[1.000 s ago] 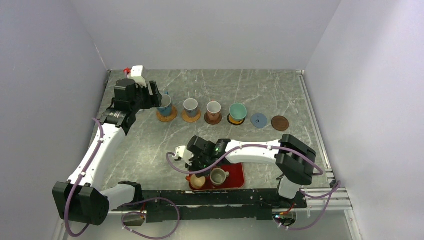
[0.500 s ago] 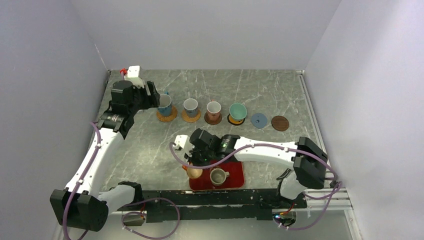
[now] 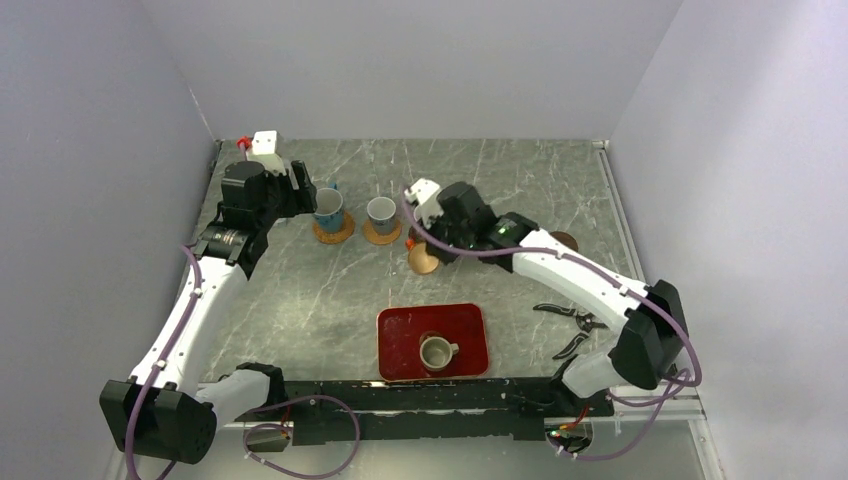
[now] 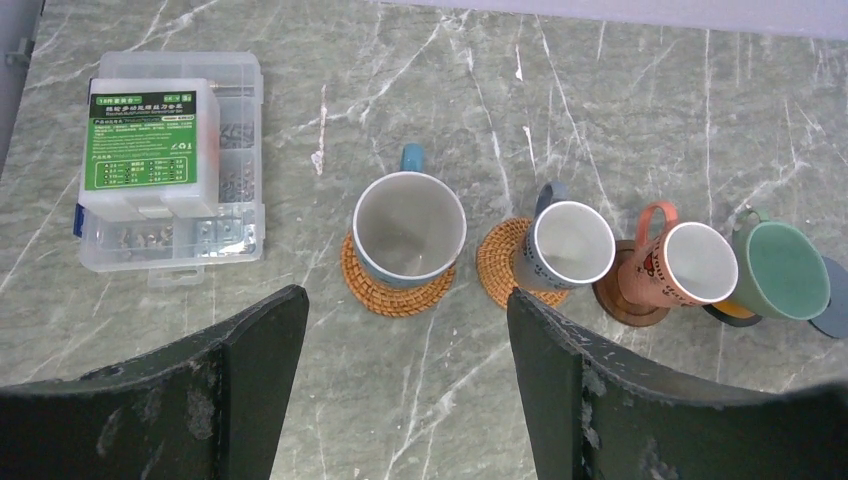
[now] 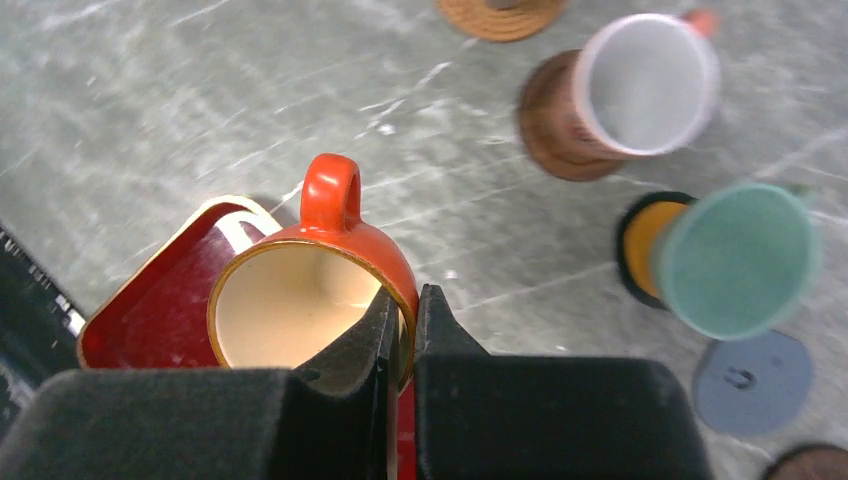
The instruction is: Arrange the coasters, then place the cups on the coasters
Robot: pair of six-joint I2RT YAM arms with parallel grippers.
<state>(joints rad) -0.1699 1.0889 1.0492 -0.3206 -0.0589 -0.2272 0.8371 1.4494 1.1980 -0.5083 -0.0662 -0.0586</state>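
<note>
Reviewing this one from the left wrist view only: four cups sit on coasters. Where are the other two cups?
Observer: The right gripper is shut on the rim of the orange cup.
Operator: And the sixth?
Observer: The grey-olive cup stands alone in the red tray.
Operator: Any coaster bare?
Observer: Two: the blue-grey coaster and the dark brown coaster past it.
</note>
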